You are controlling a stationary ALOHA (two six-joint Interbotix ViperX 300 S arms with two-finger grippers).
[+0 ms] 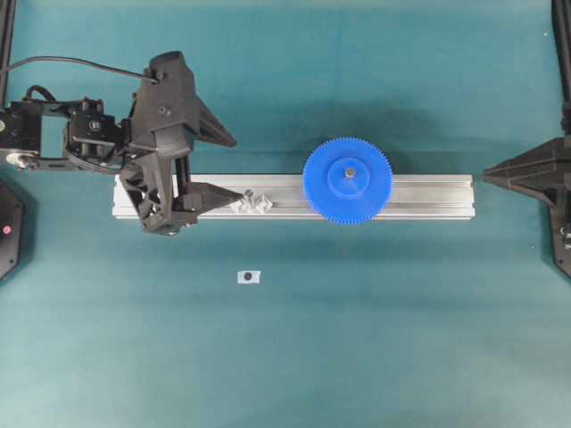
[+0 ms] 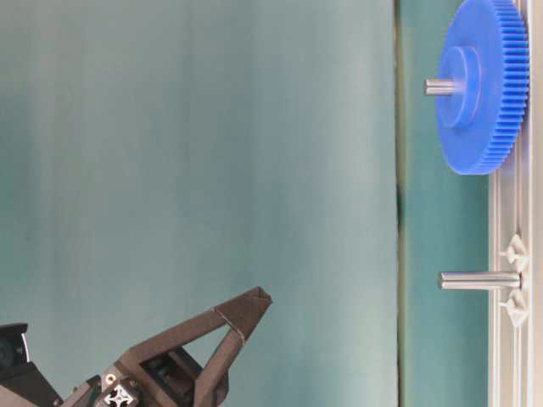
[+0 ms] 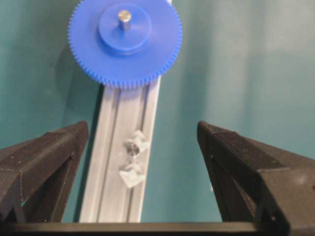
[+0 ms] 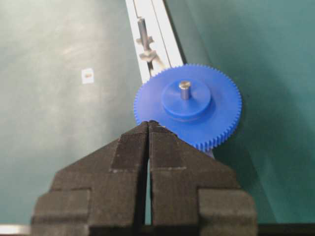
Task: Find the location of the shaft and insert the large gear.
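We are seeing matte black arms throughout. The left pincer [image 1: 219, 165] is showing triangular, open-framed fingers [image 3: 44, 162] with a grainy printed texture, a silver screw head on its housing and a black cable [image 1: 71, 62] looping behind the wrist. The right pincer [image 4: 149, 123] is showing wedge-shaped fingers faced with dark foam-like pads [image 4: 129, 152].

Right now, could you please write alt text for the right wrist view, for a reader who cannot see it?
A large blue gear sits on a grey shaft on an aluminium rail over a teal table. The shut black right tool fills the foreground, just before the gear. Farther along the rail stands a second, bare shaft.
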